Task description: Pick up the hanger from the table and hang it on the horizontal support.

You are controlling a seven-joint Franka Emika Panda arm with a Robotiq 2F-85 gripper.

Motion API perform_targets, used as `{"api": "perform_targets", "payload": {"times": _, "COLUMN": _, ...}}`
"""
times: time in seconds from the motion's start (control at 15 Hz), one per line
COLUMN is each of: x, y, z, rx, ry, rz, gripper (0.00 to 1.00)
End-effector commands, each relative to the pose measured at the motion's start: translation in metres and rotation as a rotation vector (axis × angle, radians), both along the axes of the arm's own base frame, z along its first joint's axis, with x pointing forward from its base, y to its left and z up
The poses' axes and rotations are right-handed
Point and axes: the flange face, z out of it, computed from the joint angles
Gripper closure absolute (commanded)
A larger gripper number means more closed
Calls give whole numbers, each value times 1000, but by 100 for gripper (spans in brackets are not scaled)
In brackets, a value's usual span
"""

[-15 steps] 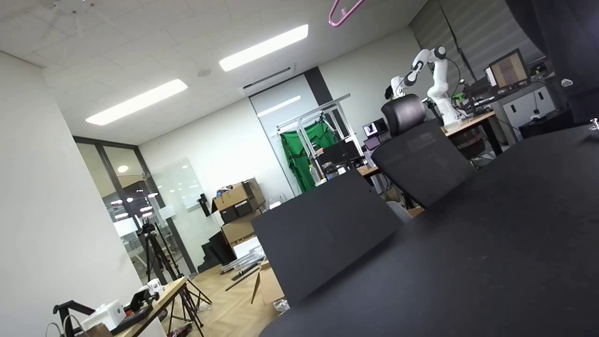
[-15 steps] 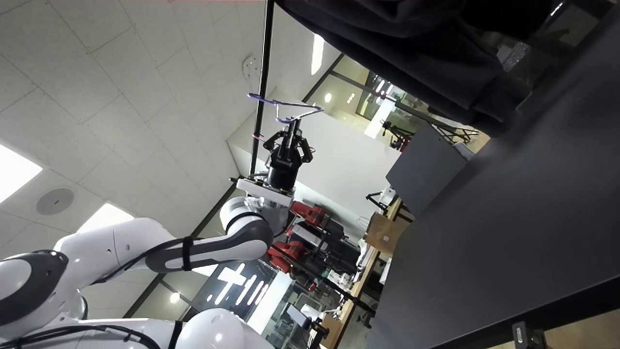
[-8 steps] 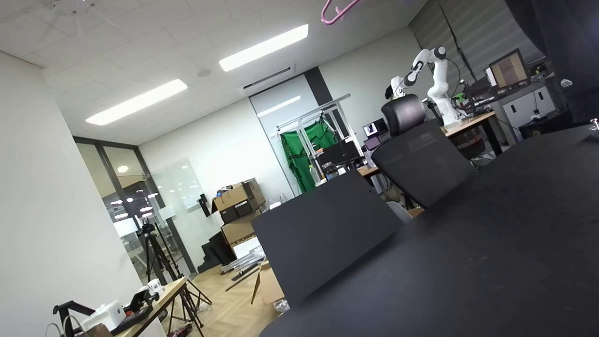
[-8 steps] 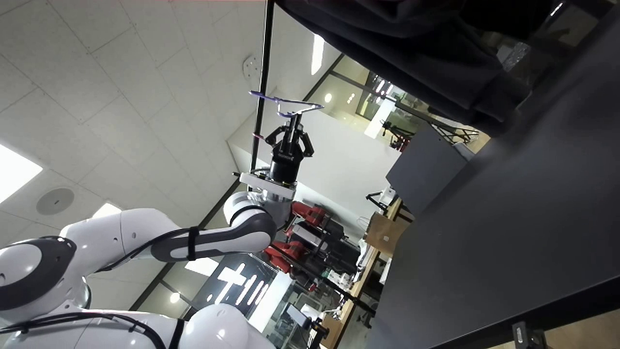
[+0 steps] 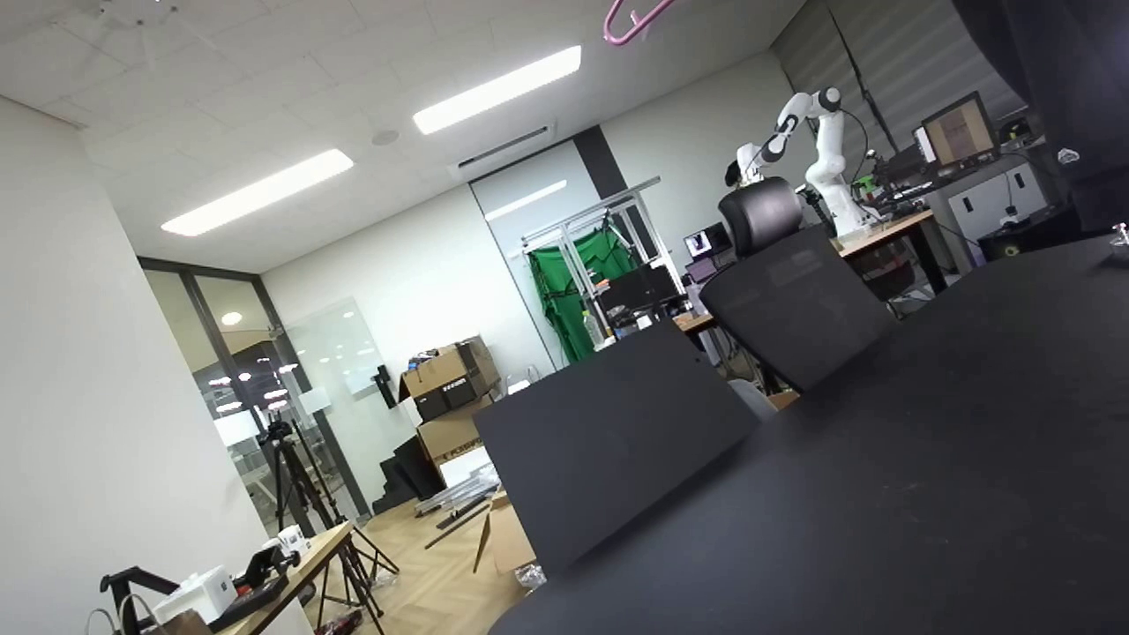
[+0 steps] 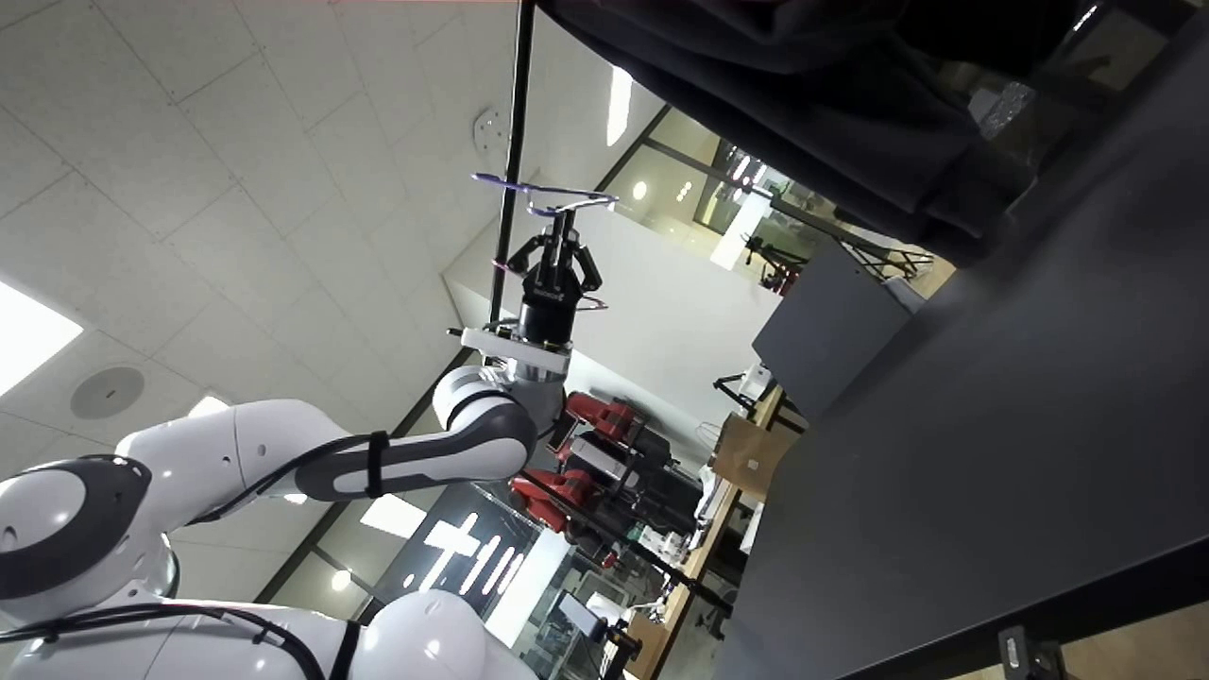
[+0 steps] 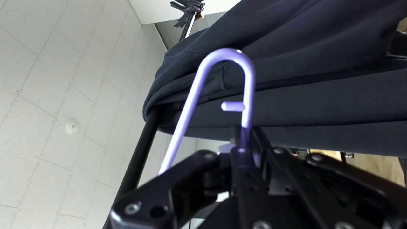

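The gripper is clenching the thin purple hanger and holding it up near the black pole. In the wrist view the hanger's rounded bend is pointing beyond the gripper, and 1 long side is slanting beside the pole. In an exterior view the hanger is overlapping the pole, but the views are not settling whether the 2 are touching. Dark clothes are hanging on the pole. The white arm is bearing the gripper beside the pole, and the black table is lying lower than the pole. A pink hanger is showing only in part.
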Motion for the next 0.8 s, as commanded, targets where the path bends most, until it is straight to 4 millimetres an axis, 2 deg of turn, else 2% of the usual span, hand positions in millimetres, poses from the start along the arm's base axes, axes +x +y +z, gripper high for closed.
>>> {"api": "perform_targets", "payload": {"times": 0.0, "x": 10, "y": -5, "z": 8, "rx": -18, "ry": -26, "rz": -17, "gripper": 98}}
{"api": "perform_targets", "payload": {"times": 0.73, "x": 41, "y": -24, "z": 14, "rx": -22, "ry": -17, "rz": -31, "gripper": 98}}
